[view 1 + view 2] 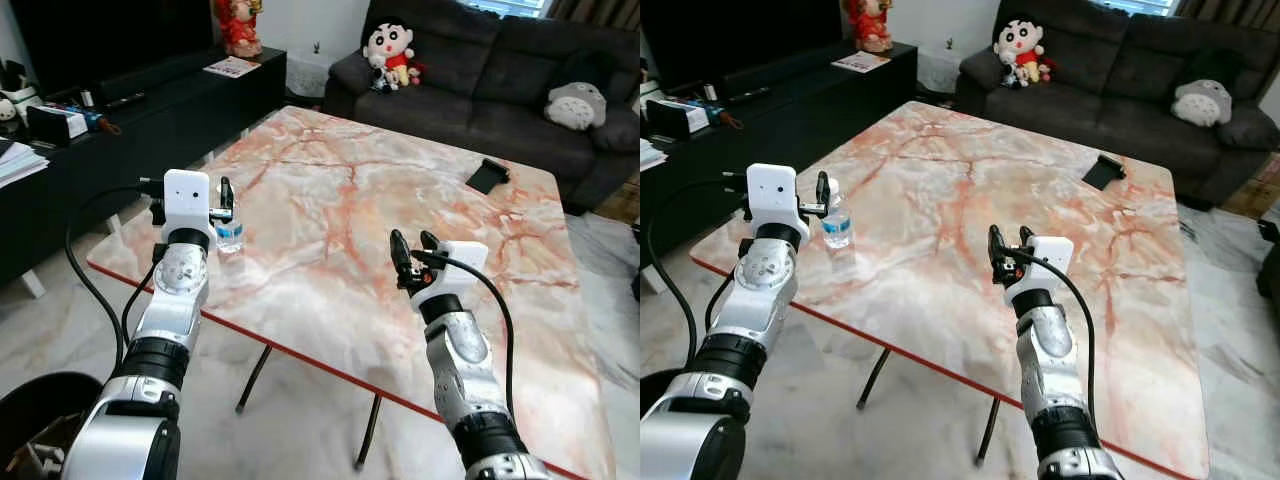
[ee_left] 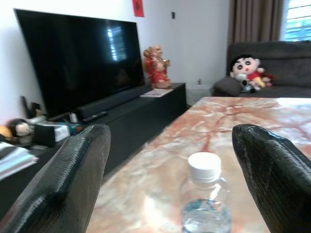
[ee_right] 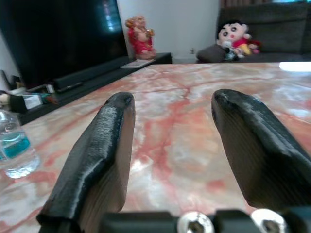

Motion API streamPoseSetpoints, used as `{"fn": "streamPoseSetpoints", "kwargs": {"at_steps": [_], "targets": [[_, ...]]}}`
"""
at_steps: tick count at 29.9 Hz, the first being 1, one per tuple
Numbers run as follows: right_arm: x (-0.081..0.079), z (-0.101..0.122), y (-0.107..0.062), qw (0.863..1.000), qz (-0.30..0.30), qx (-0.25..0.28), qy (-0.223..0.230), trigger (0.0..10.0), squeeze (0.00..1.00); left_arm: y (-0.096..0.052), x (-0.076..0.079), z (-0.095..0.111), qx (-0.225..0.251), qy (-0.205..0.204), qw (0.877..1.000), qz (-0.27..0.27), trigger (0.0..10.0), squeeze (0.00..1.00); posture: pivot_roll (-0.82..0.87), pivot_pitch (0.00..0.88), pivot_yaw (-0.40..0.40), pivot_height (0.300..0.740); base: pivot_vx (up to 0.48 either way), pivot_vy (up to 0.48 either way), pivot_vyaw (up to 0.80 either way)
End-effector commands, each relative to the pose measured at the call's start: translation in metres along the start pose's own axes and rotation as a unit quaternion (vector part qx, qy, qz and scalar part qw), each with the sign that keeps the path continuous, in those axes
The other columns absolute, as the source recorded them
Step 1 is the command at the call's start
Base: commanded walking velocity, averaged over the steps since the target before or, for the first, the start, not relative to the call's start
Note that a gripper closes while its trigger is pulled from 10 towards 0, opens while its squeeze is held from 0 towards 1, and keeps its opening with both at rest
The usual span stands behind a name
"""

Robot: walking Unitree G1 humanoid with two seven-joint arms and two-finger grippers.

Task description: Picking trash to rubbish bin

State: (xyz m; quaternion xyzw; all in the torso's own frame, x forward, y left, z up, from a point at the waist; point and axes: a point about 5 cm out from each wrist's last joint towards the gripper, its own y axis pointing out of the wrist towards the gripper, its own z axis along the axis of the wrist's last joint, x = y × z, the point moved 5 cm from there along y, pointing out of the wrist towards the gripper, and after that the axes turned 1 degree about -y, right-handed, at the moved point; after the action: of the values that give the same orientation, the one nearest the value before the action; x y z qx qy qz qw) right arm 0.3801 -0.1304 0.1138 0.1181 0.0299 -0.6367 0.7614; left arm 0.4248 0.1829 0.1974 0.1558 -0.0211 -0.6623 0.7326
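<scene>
One water bottle (image 1: 229, 231) upright near left edge of marble surface (image 1: 330, 200). Left hand (image 1: 224, 200) released, fingers (image 2: 73, 174) flanking bottle, not touching. Right hand (image 1: 413, 255) released, above surface, well apart from bottle.

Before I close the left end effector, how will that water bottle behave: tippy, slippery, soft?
The water bottle stands upright and slim, so a nudge would likely tip it. It looks mostly empty, probably light. Clear thin plastic may flex and slip between the open left end effector fingers.
</scene>
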Motion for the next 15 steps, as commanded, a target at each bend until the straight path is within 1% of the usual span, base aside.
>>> {"fn": "streamPoseSetpoints", "kwargs": {"at_steps": [1,15], "targets": [[0.003,0.005,0.001,1.0,-0.001,0.006,-0.004,10.0,0.0,0.006,0.006,0.001,-0.006,0.013,1.0,-0.021,10.0,0.0,0.11,0.0,-0.114,0.74,0.0,0.0,0.0],[0.003,0.005,0.0,1.0,0.0,0.005,-0.005,10.0,0.0,0.017,0.005,0.006,-0.007,0.024,1.0,-0.015,10.0,0.0,0.11,0.0,-0.119,0.74,0.0,0.0,0.0]]}}
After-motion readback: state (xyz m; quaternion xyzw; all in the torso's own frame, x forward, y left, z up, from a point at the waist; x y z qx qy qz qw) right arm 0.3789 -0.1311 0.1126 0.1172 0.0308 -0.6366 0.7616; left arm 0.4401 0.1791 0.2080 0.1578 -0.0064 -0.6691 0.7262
